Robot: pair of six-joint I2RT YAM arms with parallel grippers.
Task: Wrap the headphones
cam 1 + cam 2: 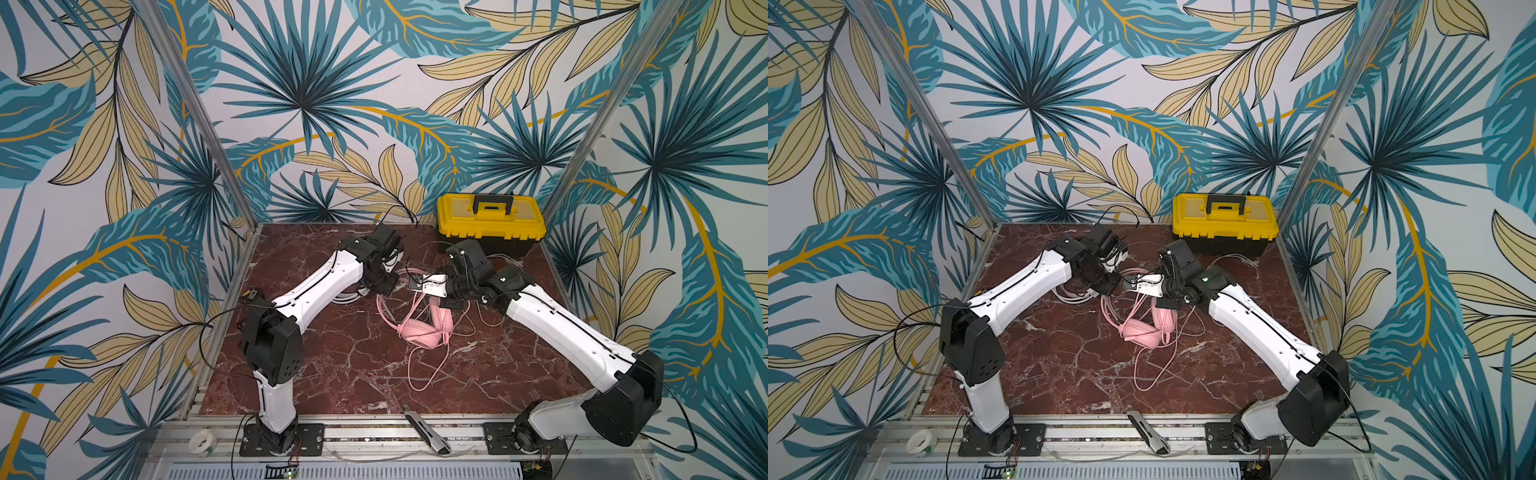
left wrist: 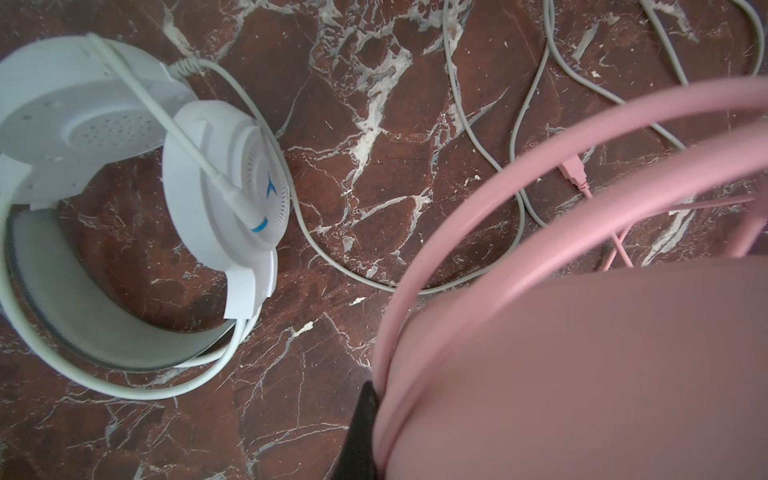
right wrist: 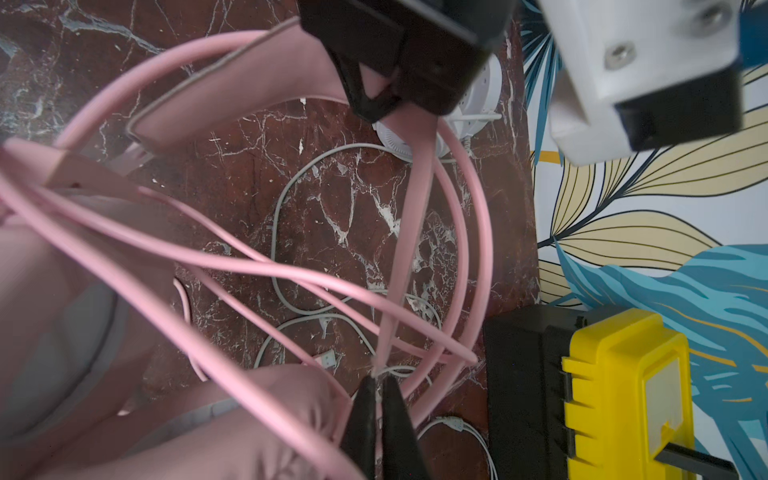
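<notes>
- Farthest left, on the metal rail in front of the table, we see a roll of tape [image 1: 201,442], well apart from everything else.
- The white headset [image 2: 224,195] lies on the marble table [image 1: 332,365]. In both top views it is mostly hidden under the left forearm. Its ear cups are folded close together with the boom mic lying across them. Its pale cable [image 2: 457,104] wanders over the marble in loose loops, not wrapped.
- The left gripper [image 3: 384,99] is clamped tight on the pink headset's headband. From the right wrist we see its black tips pinching the wide padded band. From the left wrist, one finger [image 2: 361,432] sits against the thin hoops.
- The pink headset [image 1: 419,332] sits mid-table between the two arms, with its ear cups side by side on the marble. Its headband reaches toward the back, where the left gripper has it. Its thin cable sprawls loose toward the front, and the pink plug [image 2: 571,172] rests on the marble beside the pale cable.
- A utility knife [image 1: 428,432] lies tilted across the front rail.
- The right gripper [image 3: 377,376] is pinched almost fully together on a thin pink strip of that same headset. The strip runs straight over from the left gripper, and we cannot tell whether it is band or cable.
- A yellow toolbox [image 1: 490,220], lid down, stands in the back right corner, just behind the right wrist.
</notes>
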